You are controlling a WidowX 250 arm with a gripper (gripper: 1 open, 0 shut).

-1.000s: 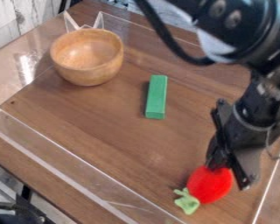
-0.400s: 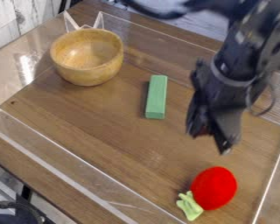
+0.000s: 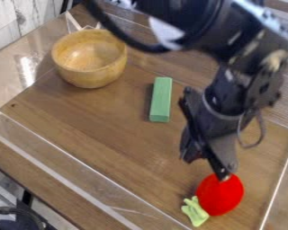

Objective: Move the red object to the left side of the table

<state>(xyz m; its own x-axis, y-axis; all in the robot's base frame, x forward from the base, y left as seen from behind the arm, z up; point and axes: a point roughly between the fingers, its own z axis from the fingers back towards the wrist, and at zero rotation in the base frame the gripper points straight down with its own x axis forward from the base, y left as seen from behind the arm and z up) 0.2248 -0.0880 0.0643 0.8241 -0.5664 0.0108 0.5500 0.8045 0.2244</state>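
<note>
The red object, a small round toy fruit with a light-green stem, lies on the table near its front right corner. My gripper points down just above the fruit's upper left side, its dark fingers apart and open with nothing between them. Whether the fingertips touch the fruit I cannot tell. The black arm reaches in from the upper right.
A wooden bowl stands at the back left. A green rectangular block lies in the middle of the table, left of the arm. A glossy clear plastic border runs along the table's edges.
The gripper rose away from the red fruit toward the back left, then came back down to its upper left side. The fruit has stayed near the front right corner.
</note>
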